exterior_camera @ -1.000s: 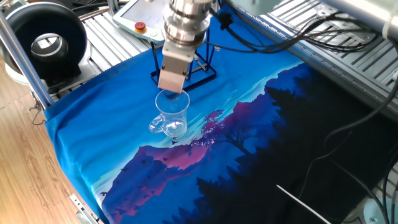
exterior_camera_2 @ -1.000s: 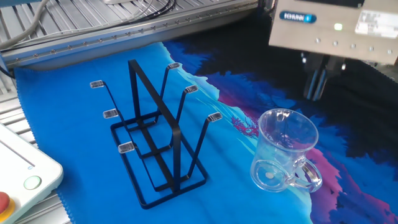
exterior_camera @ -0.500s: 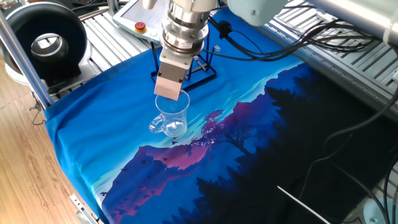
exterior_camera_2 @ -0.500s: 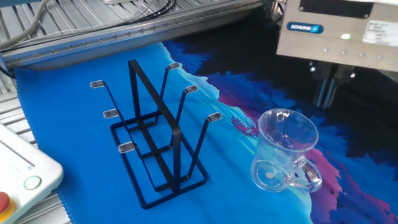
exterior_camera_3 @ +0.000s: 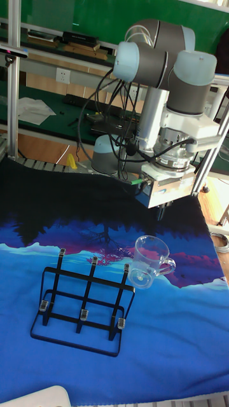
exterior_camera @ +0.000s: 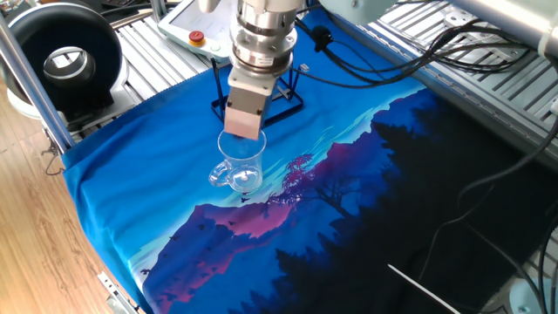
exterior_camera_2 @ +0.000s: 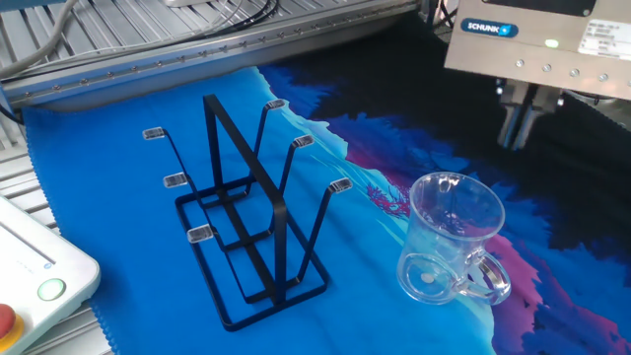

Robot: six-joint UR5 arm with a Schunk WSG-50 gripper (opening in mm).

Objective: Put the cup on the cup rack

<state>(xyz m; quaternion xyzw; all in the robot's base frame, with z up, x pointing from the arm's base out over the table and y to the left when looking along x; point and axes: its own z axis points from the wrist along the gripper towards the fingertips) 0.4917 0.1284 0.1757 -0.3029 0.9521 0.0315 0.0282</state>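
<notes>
The cup, a clear glass mug, stands upright on the blue cloth with its handle towards the camera in the other fixed view. It also shows in one fixed view and the tall fixed view. The cup rack, thin black wire with upright pegs, stands beside it with nothing on it. My gripper hangs above and just behind the cup, touching nothing. Its two fingers stand close together, with nothing between them. In one fixed view the gripper hovers over the cup's rim.
A printed blue and purple cloth covers the table. A white pendant with a red button lies behind the rack. A black round fan sits off the table's left side. Cables trail from the arm.
The gripper has drifted sideways above the cup. The cup and the rack have not moved.
</notes>
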